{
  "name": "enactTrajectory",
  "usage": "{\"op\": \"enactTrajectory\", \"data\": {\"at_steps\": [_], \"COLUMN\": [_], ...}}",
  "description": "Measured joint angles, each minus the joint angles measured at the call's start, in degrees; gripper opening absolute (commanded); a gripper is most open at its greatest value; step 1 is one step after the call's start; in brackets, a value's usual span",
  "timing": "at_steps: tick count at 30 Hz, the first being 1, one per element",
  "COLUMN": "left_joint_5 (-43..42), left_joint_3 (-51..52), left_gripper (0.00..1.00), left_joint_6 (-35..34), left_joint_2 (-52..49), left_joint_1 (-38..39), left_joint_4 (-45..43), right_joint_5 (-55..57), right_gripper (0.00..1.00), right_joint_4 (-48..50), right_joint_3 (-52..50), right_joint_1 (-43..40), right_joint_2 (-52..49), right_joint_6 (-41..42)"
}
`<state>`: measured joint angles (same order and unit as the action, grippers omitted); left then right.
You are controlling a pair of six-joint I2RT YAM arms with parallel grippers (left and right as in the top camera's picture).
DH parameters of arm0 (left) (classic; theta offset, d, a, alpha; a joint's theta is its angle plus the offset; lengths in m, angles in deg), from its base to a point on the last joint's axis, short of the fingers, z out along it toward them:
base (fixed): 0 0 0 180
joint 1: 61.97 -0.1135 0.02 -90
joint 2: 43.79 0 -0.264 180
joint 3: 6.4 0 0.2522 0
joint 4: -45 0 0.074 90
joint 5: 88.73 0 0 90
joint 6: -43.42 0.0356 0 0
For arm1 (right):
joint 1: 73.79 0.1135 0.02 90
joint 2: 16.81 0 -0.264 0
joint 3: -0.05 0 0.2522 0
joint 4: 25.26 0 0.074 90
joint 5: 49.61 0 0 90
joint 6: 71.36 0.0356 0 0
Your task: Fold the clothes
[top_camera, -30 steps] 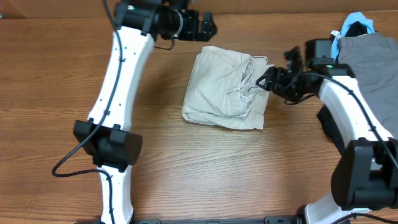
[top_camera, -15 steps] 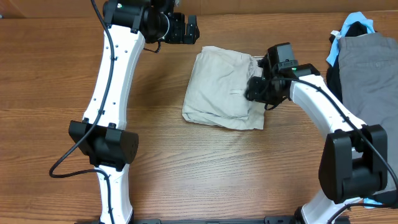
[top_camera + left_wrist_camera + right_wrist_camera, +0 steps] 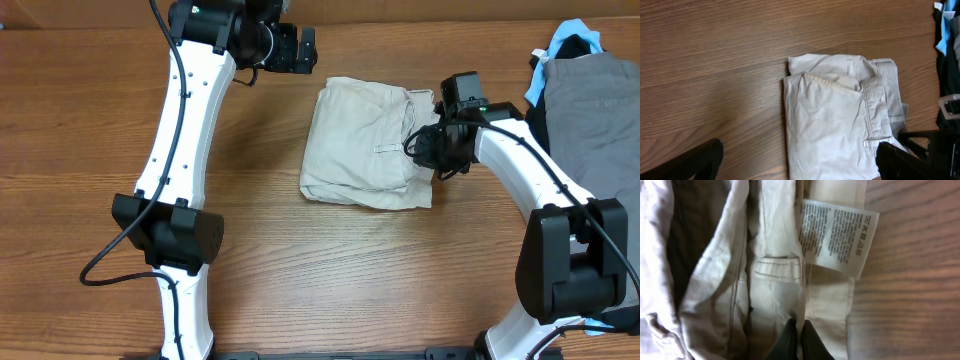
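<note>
The pale beige shorts (image 3: 365, 145) lie folded into a compact bundle in the middle of the table, waistband side to the right. My right gripper (image 3: 420, 145) is at that right edge, shut on a pinch of waistband fabric (image 3: 800, 330). Its wrist view shows a belt loop (image 3: 779, 270) and the white inner label (image 3: 837, 237) just ahead of the fingers. My left gripper (image 3: 305, 50) hangs above the table behind the bundle's far left corner, open wide. The shorts (image 3: 835, 120) fill the middle of the left wrist view, and nothing sits between its fingers (image 3: 797, 162).
A grey garment (image 3: 595, 110) lies at the right edge of the table, over a black one (image 3: 535, 110), with a light blue piece (image 3: 575, 40) at the far right corner. Bare wood surrounds the bundle on its left and front.
My right gripper has moved in onto the waistband edge and shut on it. The bundle has shifted slightly to the right. The left gripper stays open and has moved a little to the left.
</note>
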<state>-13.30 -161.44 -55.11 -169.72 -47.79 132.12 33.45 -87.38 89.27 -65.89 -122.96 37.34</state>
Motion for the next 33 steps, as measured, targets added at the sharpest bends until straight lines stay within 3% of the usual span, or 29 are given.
{"op": "enactTrajectory", "data": {"at_steps": [12,14,15,18,22,28,33], "left_joint_5": [0.5,0.5,0.5,0.5,0.6,0.6,0.2], "left_joint_3": [0.0,0.0,0.0,0.0,0.0,1.3,11.4], "left_gripper": [1.0,1.0,1.0,1.0,1.0,1.0,1.0], "left_joint_6": [3.3,4.3,5.0,7.0,9.3,11.4,15.5], "left_joint_2": [0.0,0.0,0.0,0.0,0.0,0.0,0.0], "left_joint_1": [2.1,2.9,3.5,5.0,7.9,13.6,17.9], "left_joint_4": [0.2,0.2,0.2,0.2,1.3,4.5,2.2], "right_joint_5": [1.3,0.7,0.3,-0.6,-4.3,-8.2,-8.9], "right_gripper": [0.04,0.16,0.33,0.67,0.94,0.96,0.96], "right_joint_4": [8.0,8.0,7.8,5.4,1.8,-3.2,-5.7], "right_joint_3": [-7.1,-7.1,-7.1,-6.3,-2.8,6.8,9.2], "right_joint_1": [-2.4,-3.2,-3.7,-5.3,-8.2,-13.3,-17.3], "right_joint_2": [-3.2,-3.2,-3.3,-3.2,-2.3,5.3,9.6], "right_joint_6": [3.6,3.8,3.7,3.7,3.9,0.9,-1.6]}}
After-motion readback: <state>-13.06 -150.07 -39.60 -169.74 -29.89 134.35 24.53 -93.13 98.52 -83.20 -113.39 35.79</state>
